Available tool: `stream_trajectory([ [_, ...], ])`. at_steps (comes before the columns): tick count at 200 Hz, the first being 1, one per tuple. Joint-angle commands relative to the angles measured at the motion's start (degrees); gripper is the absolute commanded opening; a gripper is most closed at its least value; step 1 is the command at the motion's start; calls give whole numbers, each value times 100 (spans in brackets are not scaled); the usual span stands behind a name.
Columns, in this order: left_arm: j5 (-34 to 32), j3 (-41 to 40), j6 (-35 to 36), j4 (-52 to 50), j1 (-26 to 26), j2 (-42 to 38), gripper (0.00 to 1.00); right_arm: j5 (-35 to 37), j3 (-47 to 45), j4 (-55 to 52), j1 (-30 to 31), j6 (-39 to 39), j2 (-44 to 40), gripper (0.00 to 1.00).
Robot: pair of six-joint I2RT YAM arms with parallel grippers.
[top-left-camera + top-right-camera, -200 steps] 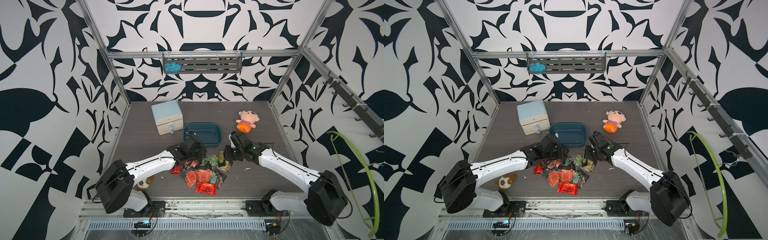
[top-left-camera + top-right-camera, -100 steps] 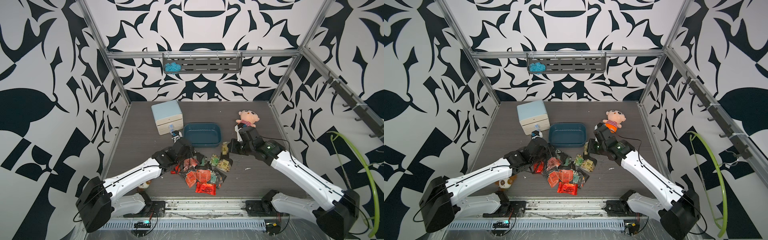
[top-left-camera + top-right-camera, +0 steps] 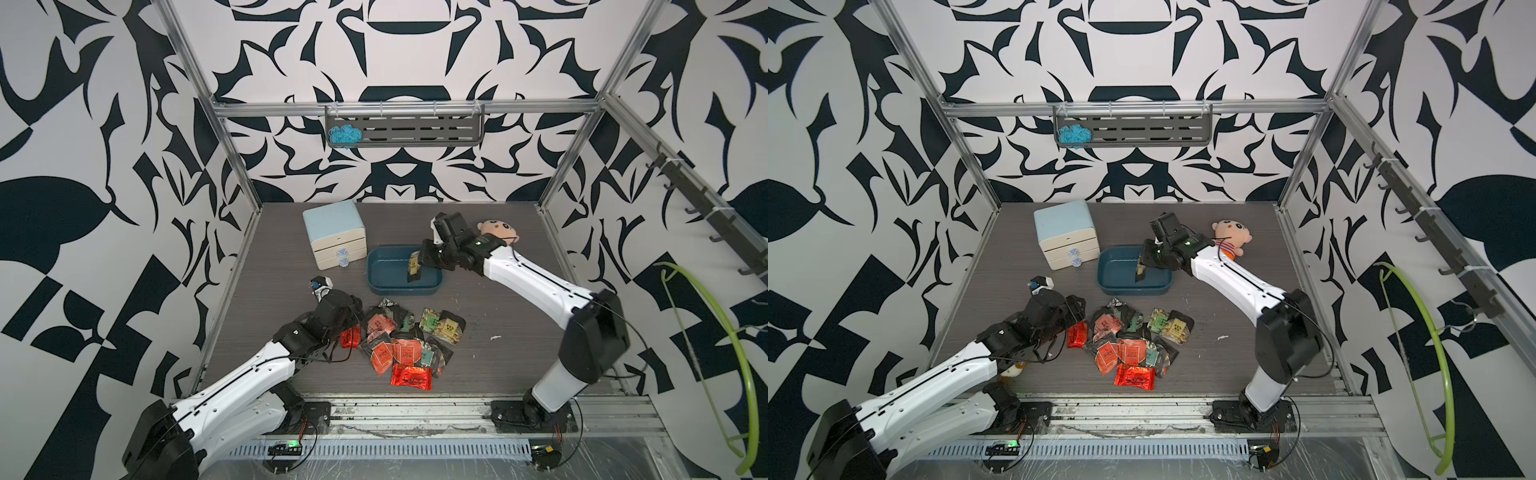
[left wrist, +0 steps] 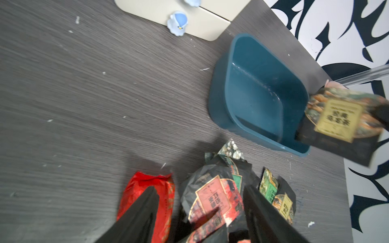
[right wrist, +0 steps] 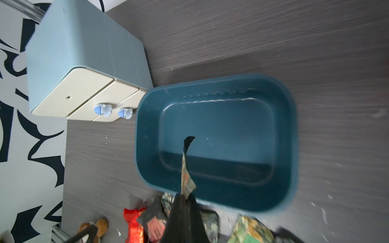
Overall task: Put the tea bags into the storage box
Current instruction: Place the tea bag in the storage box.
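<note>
at the bottom edge of both top views runs the rail (image 3: 415, 409). just above it, left of centre, the left gripper (image 3: 353, 321) hangs over the left fringe of the tea bags (image 3: 405, 345), jaws spread wide. the left wrist view shows its fingers (image 4: 143, 212) straddling a red-label bag (image 4: 210, 199) that lies below them, nothing pinched between them (a pick lined up, i judge, not made). the tea bags, about a dozen in red, black and green, overlap across the lower middle of the frame, all outside the box (image 3: 401, 289).

higher, at mid-frame, the box sits apart from them. the right wrist view looks into it and its floor is bare. over its right half the right gripper (image 3: 421, 260) is clenched on the top edge of a beige-label bag (image 3: 414, 268), which dangles within the outline of the rim. whether its lower corner touches the floor i cannot tell.

beyond, up and left of the box and just beside it, stands the cabinet (image 3: 332, 226). at upper right a doll (image 3: 498, 232) lies behind the right gripper.

so, as i read it, nothing is stowed yet: one bag needs only release, another is about to be taken, and all the rest remain to be moved.
</note>
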Motion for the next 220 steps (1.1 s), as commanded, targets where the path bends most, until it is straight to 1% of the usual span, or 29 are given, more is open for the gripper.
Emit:
stream_trajectory([
  [1,-76,-179,-32,-118,101,-159,72,-338,513,225,53,124,361,0],
  [33,4,-243,17,-90,157,-100,73,-445,962,246,161,180,1033,0],
  [55,137,-178,113,-76,173,1,73,-545,1217,301,222,228,1422,0],
  [79,125,-82,149,-148,190,59,74,-633,1472,309,284,273,1769,0],
  [147,-8,-8,210,-240,275,177,74,-495,1610,153,310,317,2142,0],
  [164,-108,93,229,-429,271,254,74,-432,1700,10,308,252,2191,6],
  [190,-134,196,332,-548,278,256,74,-264,1835,-250,303,96,2136,26],
  [215,-176,334,484,-676,271,154,75,67,2022,-647,303,-167,1912,41],
  [220,-202,384,519,-733,271,139,75,180,2069,-764,301,-248,1839,42],
])
